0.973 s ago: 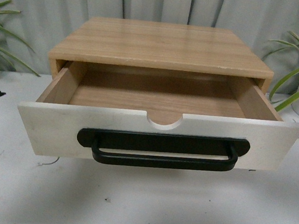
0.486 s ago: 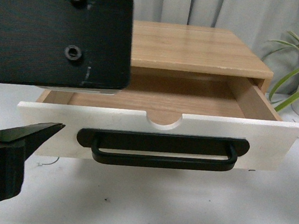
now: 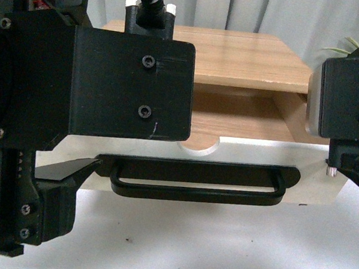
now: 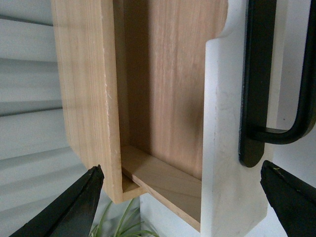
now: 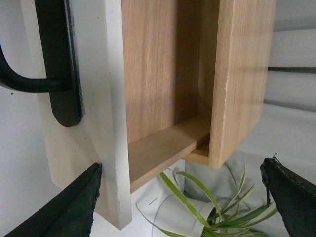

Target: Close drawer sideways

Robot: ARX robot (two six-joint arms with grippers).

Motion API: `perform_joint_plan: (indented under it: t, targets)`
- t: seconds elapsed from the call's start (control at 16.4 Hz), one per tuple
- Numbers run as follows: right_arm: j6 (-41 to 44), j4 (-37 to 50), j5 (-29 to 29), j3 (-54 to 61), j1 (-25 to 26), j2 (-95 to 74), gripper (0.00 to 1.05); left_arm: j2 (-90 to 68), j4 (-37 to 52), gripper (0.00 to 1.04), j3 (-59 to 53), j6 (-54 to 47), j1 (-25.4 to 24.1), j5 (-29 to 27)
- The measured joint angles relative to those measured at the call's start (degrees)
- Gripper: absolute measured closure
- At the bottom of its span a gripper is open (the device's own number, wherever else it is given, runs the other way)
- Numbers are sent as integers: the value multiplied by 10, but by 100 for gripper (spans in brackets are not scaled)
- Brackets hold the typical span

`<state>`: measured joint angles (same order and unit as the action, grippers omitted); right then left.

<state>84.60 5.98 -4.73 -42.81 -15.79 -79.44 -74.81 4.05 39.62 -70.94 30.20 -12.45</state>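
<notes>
The drawer [image 3: 255, 153] stands pulled out of the wooden cabinet [image 3: 246, 58]. Its white front carries a long black bar handle [image 3: 194, 178] and a semicircular notch [image 3: 197, 149]. My left arm [image 3: 94, 86] fills the left half of the front view and hides the drawer's left end. My left gripper [image 4: 181, 168] is open, and its fingers [image 4: 74, 207] frame the drawer's left end and the handle's end [image 4: 254, 138]. My right arm [image 3: 352, 96] is at the right edge. My right gripper [image 5: 181, 164] is open, and its view shows the drawer's right end [image 5: 111, 123]. Neither gripper holds anything.
The cabinet stands on a white table [image 3: 219, 243] in front of a grey pleated curtain [image 3: 284, 13]. A potted plant [image 5: 207, 207] stands beyond the drawer's right end. Plant leaves [image 4: 123, 224] also show beyond its left end.
My left arm has come further into the front view and now covers its left half. My right arm has entered at the right edge. The drawer has not moved.
</notes>
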Motion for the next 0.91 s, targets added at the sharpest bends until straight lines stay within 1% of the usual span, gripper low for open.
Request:
perform_joint_plan:
  t: [0.18,0.24,0.73,0.91]
  targets:
    - [-12,-1,1,-10,0,-20,6,-23,29,7,12,0,-11,-3]
    - [-22,0,1,-24,-1,-40,6,-49,54,7,19,-1,-15,-11]
    - [-45,19,0,-78,12,-113,6,-120,125,7,43,-2,-26,-31]
    - [-47,37,19,-124,24,-147,6,-151,140,7,63,-2,-29,-41]
